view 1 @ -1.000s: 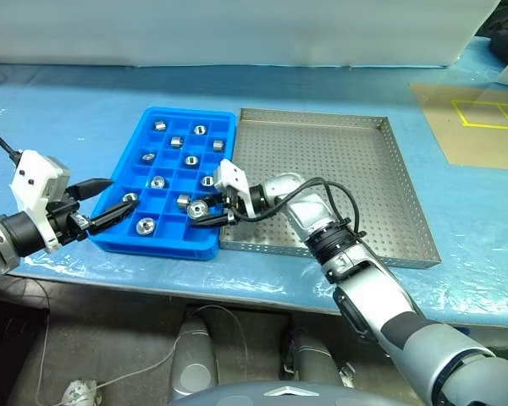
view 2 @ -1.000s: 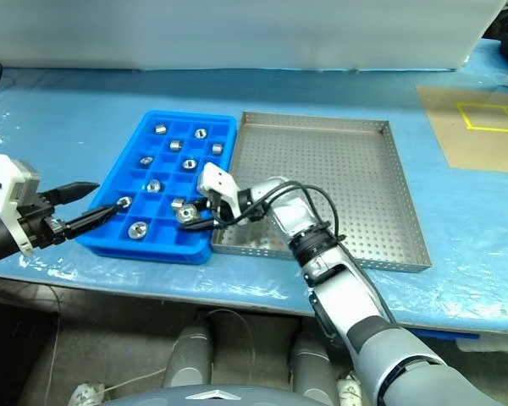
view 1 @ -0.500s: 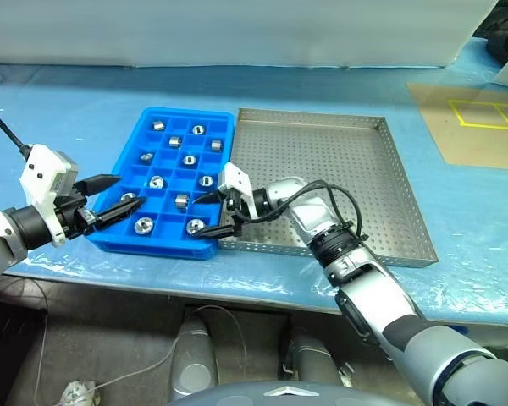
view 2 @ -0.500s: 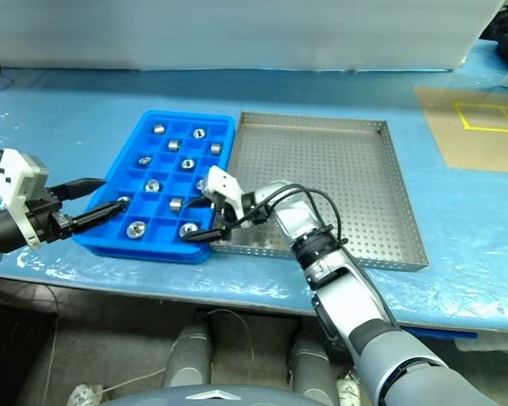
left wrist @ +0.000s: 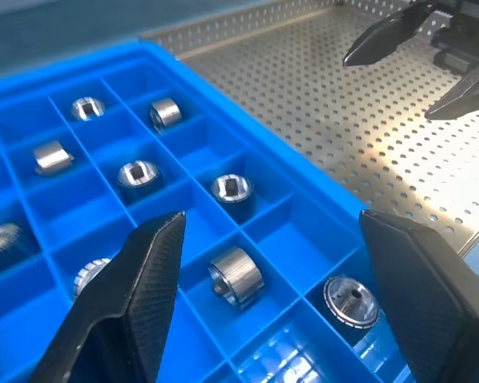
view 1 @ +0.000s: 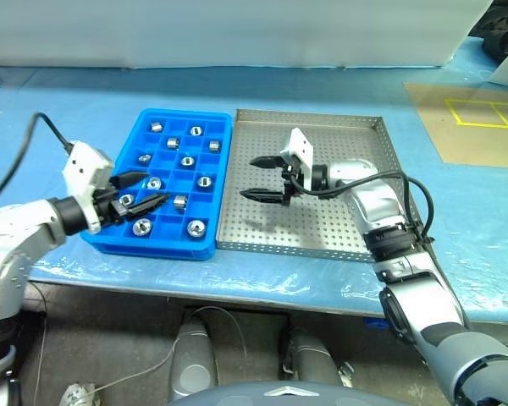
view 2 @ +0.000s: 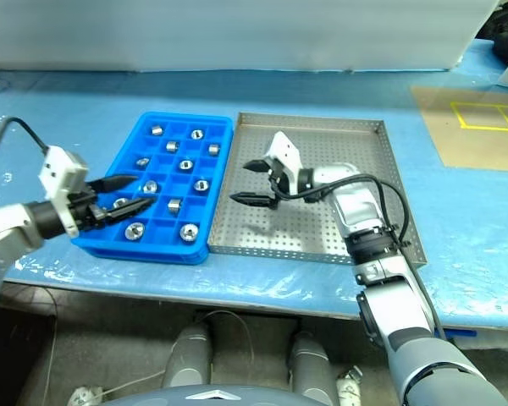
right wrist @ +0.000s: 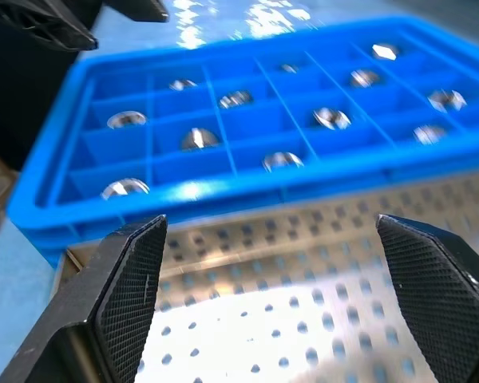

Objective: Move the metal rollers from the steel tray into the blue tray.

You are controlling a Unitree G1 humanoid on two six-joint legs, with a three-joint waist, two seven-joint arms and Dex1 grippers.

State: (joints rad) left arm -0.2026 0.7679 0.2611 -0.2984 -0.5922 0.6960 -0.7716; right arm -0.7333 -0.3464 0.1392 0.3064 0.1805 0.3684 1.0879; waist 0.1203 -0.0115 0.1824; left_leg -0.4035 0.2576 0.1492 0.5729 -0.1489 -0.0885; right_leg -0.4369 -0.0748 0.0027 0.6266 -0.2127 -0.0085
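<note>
The blue tray (view 1: 161,245) lies left of the steel tray (view 1: 339,224), with their edges touching. Several metal rollers sit one to a compartment in the blue tray, among them one (view 1: 196,227) at the near right corner and one (left wrist: 235,274) between my left fingers' line of sight. I see no roller on the perforated floor of the steel tray. My left gripper (view 1: 148,189) hovers open and empty over the blue tray's near left part. Over the left part of the steel tray, my right gripper (view 1: 249,178) stands open, pointing at the blue tray (right wrist: 223,155), with nothing in it.
Both trays rest on a table under blue plastic film (view 1: 85,110). A tan mat with a yellow square outline (view 1: 478,118) lies at the far right. A white board (view 1: 237,34) closes the back. A black cable (view 1: 25,161) trails from my left arm.
My right gripper opened, left its roller in the blue tray's near right compartment, and drew back right over the steel tray. My left gripper moved in over the blue tray.
</note>
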